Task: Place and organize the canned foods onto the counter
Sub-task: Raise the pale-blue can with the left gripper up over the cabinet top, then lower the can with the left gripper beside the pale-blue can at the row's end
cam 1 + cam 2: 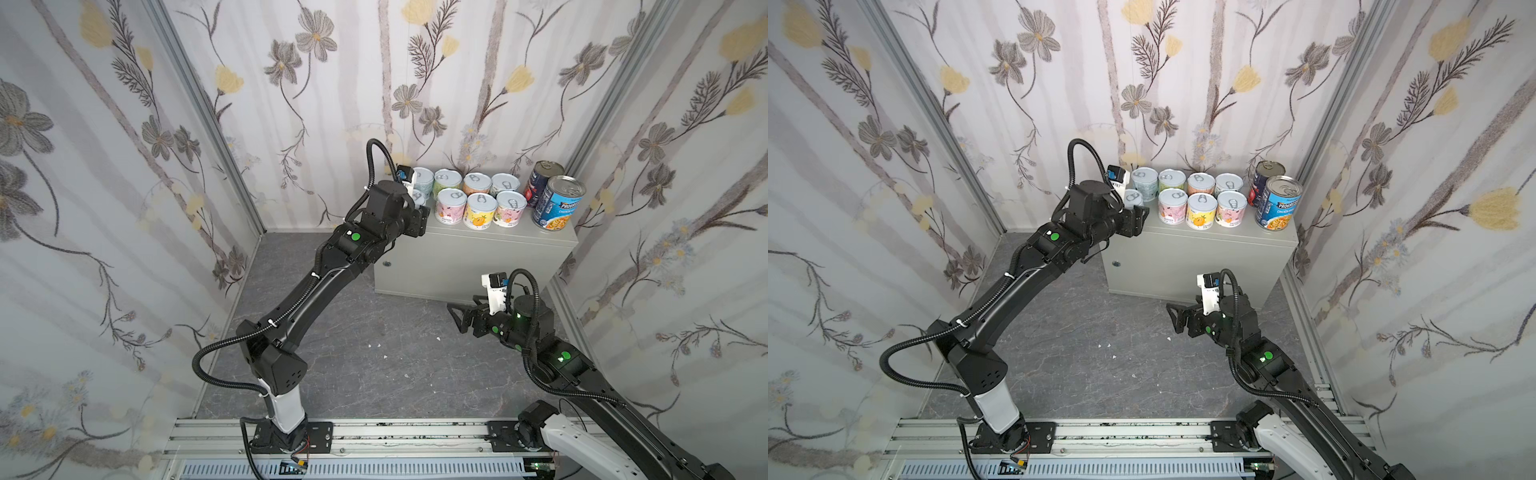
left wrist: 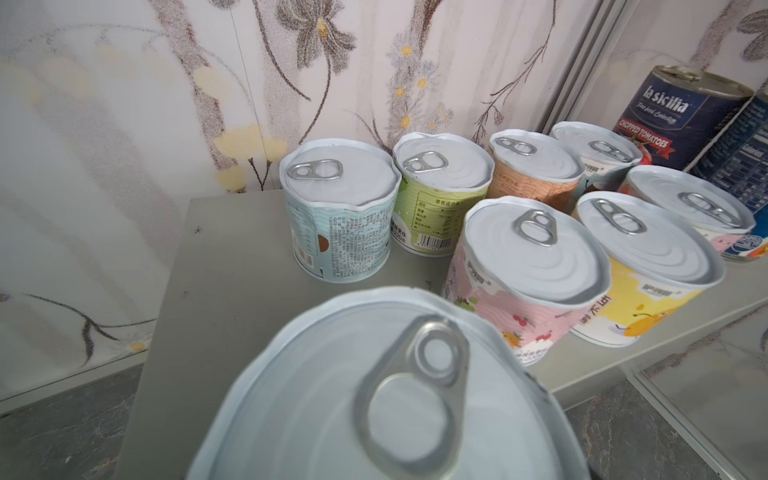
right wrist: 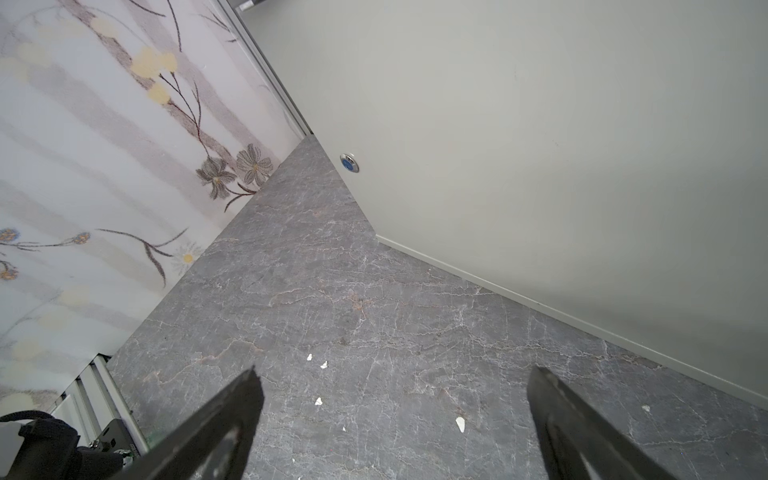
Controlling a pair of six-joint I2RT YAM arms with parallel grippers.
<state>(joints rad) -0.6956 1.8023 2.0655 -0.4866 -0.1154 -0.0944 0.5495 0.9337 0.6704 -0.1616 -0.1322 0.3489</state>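
Note:
Seven short pull-tab cans stand in two rows on the light-grey counter [image 1: 478, 257] [image 2: 216, 270], among them a teal one [image 2: 338, 208], a green one [image 2: 440, 187] and a pink one [image 2: 528, 282]. At the right end stand a tall blue soup can [image 1: 559, 203] and a navy-and-red can [image 1: 544, 176] [image 2: 681, 112]. My left gripper [image 1: 420, 212] [image 1: 1136, 212] is shut on another short can [image 1: 1132, 197] [image 2: 374, 395] over the counter's front left part. Its fingers are hidden. My right gripper [image 1: 455, 318] [image 3: 395, 372] hangs open and empty over the floor before the counter.
Dark marbled floor [image 1: 353, 332] with small white scraps [image 3: 459, 424] lies in front of the counter. Flowered walls close in on three sides. The counter's round lock [image 3: 350, 163] faces my right gripper. A metal rail [image 1: 395, 436] carrying both arm bases runs along the front.

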